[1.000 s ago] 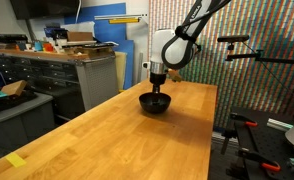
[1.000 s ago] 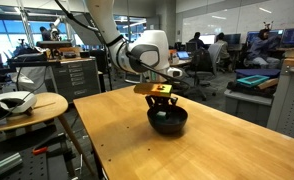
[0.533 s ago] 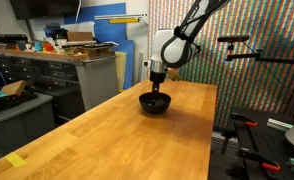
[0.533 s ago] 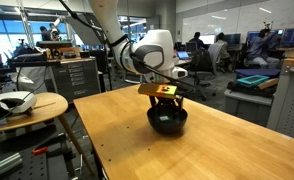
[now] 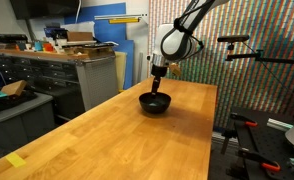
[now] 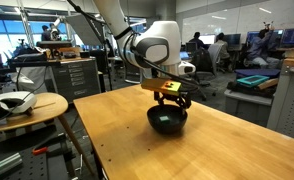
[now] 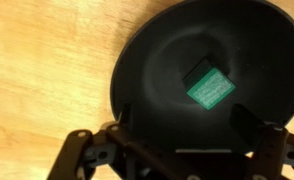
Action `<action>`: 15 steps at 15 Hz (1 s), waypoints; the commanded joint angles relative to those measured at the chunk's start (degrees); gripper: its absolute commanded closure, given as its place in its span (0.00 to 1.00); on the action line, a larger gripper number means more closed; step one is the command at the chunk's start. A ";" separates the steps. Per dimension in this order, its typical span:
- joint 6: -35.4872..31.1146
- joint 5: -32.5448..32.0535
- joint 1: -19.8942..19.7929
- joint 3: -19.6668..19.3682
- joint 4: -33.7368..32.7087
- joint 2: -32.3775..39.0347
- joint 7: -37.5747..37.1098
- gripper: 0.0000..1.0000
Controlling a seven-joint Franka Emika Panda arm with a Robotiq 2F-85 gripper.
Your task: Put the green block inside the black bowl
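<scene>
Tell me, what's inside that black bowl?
The green block lies on the black bowl's floor. Nothing else shows inside; the gripper covers part of the rim in the wrist view.

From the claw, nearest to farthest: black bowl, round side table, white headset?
In an exterior view, from the gripper:
1. black bowl, right underneath.
2. round side table, at the picture's left.
3. white headset, on that table's far side.

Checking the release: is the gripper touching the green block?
Apart. The wrist view shows the block lying alone on the bowl floor, with the gripper open wide and clear of it.
</scene>
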State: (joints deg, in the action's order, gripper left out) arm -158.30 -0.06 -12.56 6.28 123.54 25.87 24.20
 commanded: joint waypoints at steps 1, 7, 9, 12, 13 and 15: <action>4.44 2.32 -0.16 -0.84 1.05 -3.89 -2.27 0.00; 7.21 4.61 0.66 -3.08 2.70 -8.17 -6.22 0.00; 10.43 6.02 0.04 -2.69 3.36 -9.88 -5.29 0.00; 9.19 5.20 1.03 -3.60 1.96 -7.63 -4.88 0.00; 9.48 5.36 1.07 -3.63 2.19 -7.99 -4.88 0.00; 9.52 5.45 1.08 -3.65 2.44 -8.19 -4.88 0.00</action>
